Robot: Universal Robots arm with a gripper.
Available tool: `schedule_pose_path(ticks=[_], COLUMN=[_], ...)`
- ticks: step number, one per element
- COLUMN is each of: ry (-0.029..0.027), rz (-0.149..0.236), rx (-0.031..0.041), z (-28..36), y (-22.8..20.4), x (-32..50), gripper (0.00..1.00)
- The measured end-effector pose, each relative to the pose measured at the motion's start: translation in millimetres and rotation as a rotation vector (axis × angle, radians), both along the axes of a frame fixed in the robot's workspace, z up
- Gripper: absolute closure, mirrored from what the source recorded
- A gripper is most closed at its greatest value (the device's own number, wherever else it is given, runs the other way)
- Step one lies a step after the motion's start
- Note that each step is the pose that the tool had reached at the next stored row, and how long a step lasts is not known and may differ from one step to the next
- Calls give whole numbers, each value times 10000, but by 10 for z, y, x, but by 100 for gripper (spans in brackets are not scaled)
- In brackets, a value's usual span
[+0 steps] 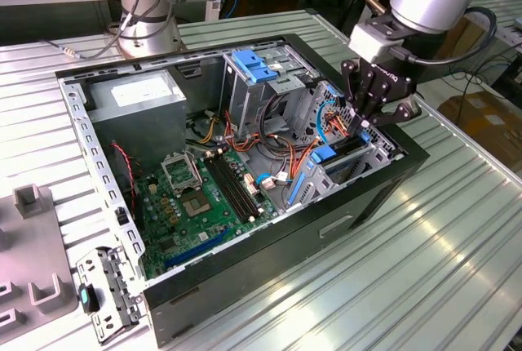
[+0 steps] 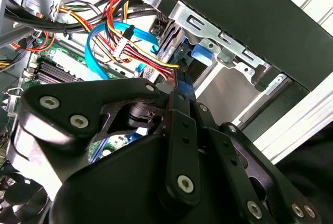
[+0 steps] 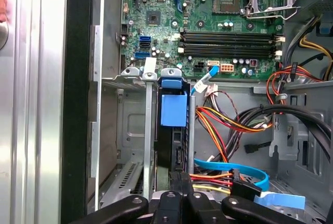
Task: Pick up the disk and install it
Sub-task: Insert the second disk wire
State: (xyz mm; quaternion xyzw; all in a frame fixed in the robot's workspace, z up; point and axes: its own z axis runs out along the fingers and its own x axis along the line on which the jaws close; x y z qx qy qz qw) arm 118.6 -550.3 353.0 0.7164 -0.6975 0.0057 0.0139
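Blue plastic edged the disk (image 3: 172, 130), which stood on edge in the drive bay (image 3: 136, 130) directly ahead of the gripper (image 3: 179, 195). I judged the installing step nearly finished; the next move would need a straight, gentle push. Its fingers looked closed together against the disk's near edge, pressing, not grasping it.

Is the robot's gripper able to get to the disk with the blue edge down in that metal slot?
Probably yes. The gripper is already right over the disk, which stands on edge in the metal drive bay. Nothing sits between them; the coloured cables run right beside the fingertips.
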Motion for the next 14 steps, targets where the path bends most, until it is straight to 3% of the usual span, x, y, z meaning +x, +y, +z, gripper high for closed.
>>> schedule_pose_path(ticks=[4,11,14], ry=[0,0,0], rz=[1,0,0], rx=[-1,3,13], z=[4,8,132], y=[0,-1,0], x=[-6,-103,-103], gripper=[89,89,89])
